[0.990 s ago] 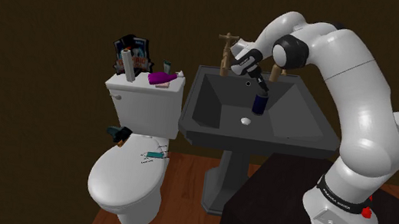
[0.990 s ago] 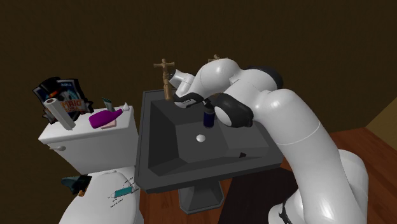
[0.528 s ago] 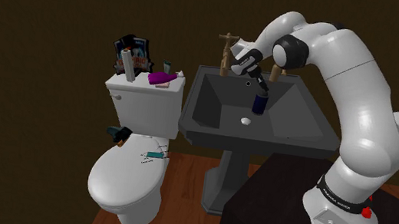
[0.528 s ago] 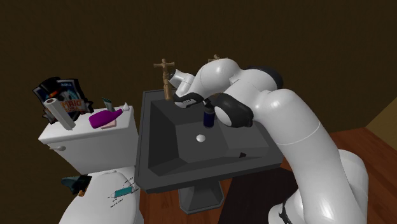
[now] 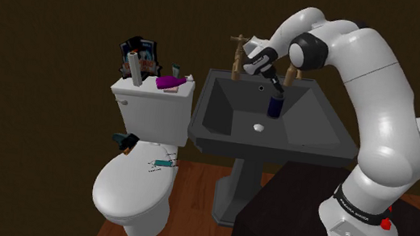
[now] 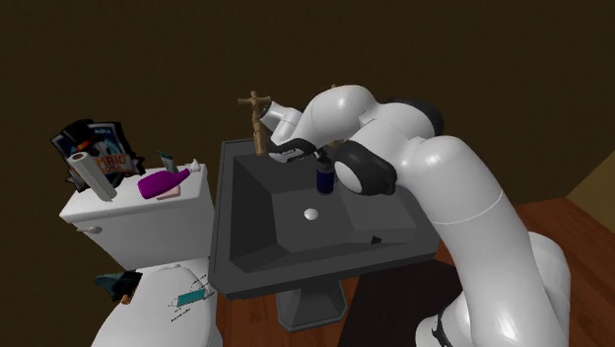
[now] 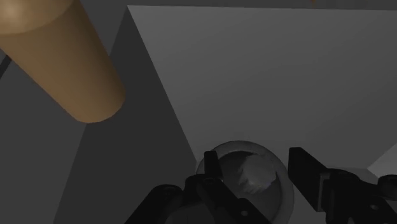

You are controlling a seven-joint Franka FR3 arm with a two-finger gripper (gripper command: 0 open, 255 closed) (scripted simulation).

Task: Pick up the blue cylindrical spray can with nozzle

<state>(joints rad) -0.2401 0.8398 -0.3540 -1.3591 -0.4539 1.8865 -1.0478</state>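
Note:
The blue spray can (image 5: 275,107) stands upright inside the dark grey sink (image 5: 218,116), close to its back wall and just behind the white drain (image 5: 258,128). My black gripper (image 5: 275,98) reaches down from above and is shut on the can's top. From the second exterior view the can (image 6: 322,181) shows under the gripper (image 6: 319,170), partly hidden by the arm's wrist. In the wrist view both fingers (image 7: 213,167) clasp the can's rounded clear cap (image 7: 253,178).
A brown tap (image 5: 239,56) rises at the sink's back edge, close to the hand; its spout (image 7: 62,58) looms near the fingers. A white toilet (image 5: 134,186) stands beside the sink, its tank top (image 5: 151,90) crowded with a purple bottle (image 5: 171,81) and other items.
The hand and forearm have risen slightly, and the can has shifted a little upward with them, towards the shoulder view's right.

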